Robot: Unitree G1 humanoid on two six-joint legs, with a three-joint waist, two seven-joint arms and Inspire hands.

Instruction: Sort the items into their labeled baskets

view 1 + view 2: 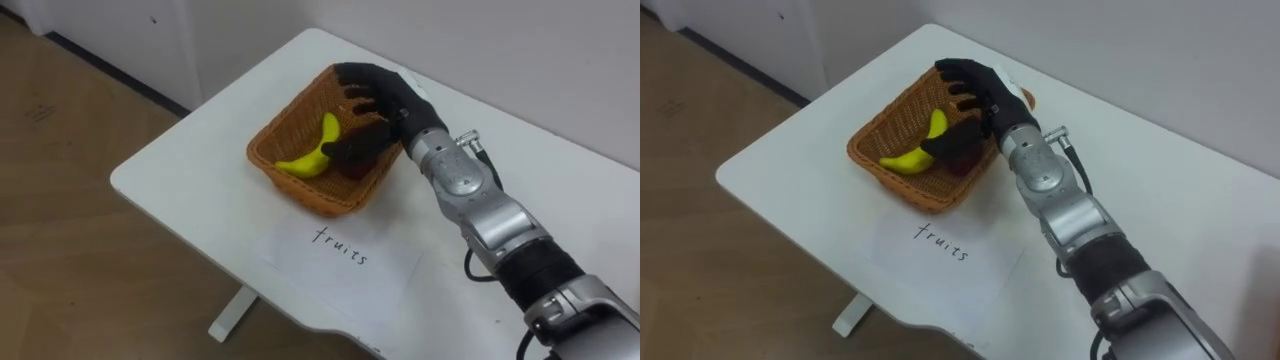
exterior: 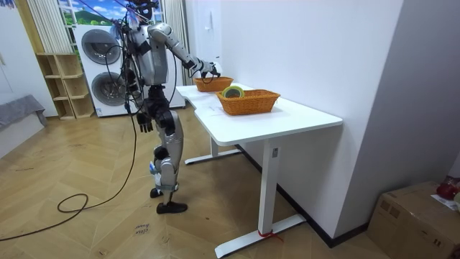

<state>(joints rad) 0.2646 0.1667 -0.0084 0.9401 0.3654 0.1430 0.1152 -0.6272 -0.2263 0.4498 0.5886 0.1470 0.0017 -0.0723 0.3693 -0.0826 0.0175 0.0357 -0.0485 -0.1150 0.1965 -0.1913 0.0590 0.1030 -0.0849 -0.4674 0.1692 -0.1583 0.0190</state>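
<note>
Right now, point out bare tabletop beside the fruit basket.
Free: table strip between basket and left edge, and the stretch right of the arm. Crowded: basket, with banana and robot hand inside; paper label fronts it.

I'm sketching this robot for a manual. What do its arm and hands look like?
The right hand is matt black with slim fingers. Behind it, the wrist and forearm are rounded silver-grey metal shells, with a small connector at the wrist and a thin black cable alongside the forearm. Further up comes a black section, then silver-grey again. The left hand, seen in the room view, looks dark too.
</note>
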